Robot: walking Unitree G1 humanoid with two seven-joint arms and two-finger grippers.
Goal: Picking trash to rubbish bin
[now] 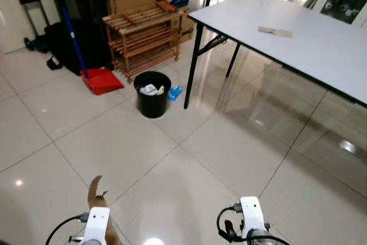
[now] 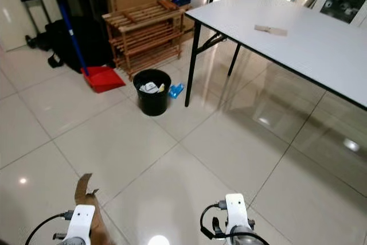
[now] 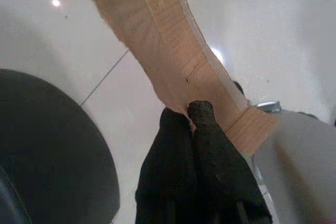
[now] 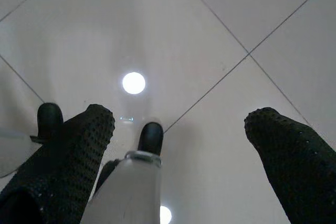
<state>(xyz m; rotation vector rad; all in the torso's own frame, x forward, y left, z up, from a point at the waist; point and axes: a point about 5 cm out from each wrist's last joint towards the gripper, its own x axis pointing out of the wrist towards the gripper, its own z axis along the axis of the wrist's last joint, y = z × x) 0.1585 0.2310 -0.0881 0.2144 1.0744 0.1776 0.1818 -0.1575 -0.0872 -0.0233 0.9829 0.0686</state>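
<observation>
Near left, the left gripper [image 3: 190, 113] pinched a torn brown cardboard strip [image 3: 168, 51] between its closed fingers, the strip rising above it. Farther off stood the round black rubbish bin [image 1: 152, 94]. At right, the right gripper [image 4: 178, 129] hung spread wide.

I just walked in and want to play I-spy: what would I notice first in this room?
Probably the black rubbish bin on the shiny tiled floor, already with trash inside, standing by the leg of the big white table. Beside it lie a red dustpan and a wooden rack. Down close, the left gripper pinches a torn strip of brown cardboard.
</observation>
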